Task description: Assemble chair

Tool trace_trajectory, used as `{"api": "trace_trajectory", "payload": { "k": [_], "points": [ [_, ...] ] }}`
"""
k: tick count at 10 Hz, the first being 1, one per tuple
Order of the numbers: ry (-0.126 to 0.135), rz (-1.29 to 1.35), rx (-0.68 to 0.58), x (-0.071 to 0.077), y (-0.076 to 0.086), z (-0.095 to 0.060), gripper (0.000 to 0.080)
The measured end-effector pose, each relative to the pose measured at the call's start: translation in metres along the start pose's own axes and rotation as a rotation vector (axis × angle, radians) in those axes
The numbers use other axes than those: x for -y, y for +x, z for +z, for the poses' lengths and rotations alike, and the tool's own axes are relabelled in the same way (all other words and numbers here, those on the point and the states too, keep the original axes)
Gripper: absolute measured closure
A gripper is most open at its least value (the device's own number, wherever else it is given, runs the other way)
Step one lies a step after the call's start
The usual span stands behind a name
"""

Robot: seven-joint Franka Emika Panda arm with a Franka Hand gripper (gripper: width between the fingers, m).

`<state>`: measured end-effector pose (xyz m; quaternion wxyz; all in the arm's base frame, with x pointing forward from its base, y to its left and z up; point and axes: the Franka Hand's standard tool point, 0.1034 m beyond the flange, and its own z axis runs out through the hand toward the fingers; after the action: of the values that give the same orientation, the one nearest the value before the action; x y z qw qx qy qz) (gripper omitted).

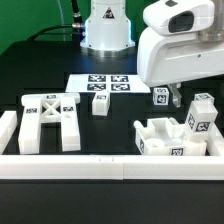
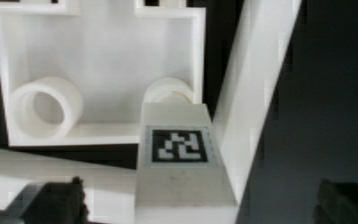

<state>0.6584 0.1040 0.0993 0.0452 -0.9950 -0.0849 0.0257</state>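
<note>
While the claw (image 2: 197,205) hangs over the parts at the exterior view's right, its jaws stand spread wide. In the wrist view the two dark fingertips (image 2: 51,200) sit far apart. A tagged post (image 2: 179,150) lies between them, with a black gap on its right side. The claw grips nothing, and no touch shows. Beside that post stand a tall slab (image 2: 265,80) and a recessed part (image 2: 87,70) with two round rings (image 2: 51,108) in it.

The chair is only loose white parts on the black table (image 1: 115,125), counted here from the exterior view:
- One X-braced frame (image 1: 50,120) lies flat at that view's left.
- Three posts stand apart from each other. The middle post (image 1: 100,103) is just in front of the marker board (image 1: 100,83). The back post (image 1: 160,97) is close beside the claw's fingers. The tall post (image 1: 200,115) is at the far right.
- One cluster (image 1: 165,135) of blocky parts sits at the front right, below the claw. It shows two tags on its front, and how many parts make it up I cannot tell.

Which of the three posts the wrist view shows I cannot tell either.

There is one marker board. Three rails show: a front rail (image 1: 110,165) along the near edge and a side rail (image 1: 8,128) each at the left and right.
</note>
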Motion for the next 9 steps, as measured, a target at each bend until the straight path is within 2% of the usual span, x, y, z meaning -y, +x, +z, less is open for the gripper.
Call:
{"api": "trace_trajectory", "payload": {
  "k": [2,6,7,8,9],
  "points": [
    [-0.002,-0.002,-0.008,-0.002,0.006,0.004,0.0151],
    [-0.007,-0.028,-0.016,-0.007,0.008,0.014,0.0151],
    [-0.020,-0.045,-0.022,-0.006,0.009,0.014,0.0237],
    [-0.019,-0.044,-0.023,-0.006,0.009,0.014,0.0373],
    [-0.019,-0.043,-0.023,-0.007,0.009,0.014,0.0373]
  ]
}}
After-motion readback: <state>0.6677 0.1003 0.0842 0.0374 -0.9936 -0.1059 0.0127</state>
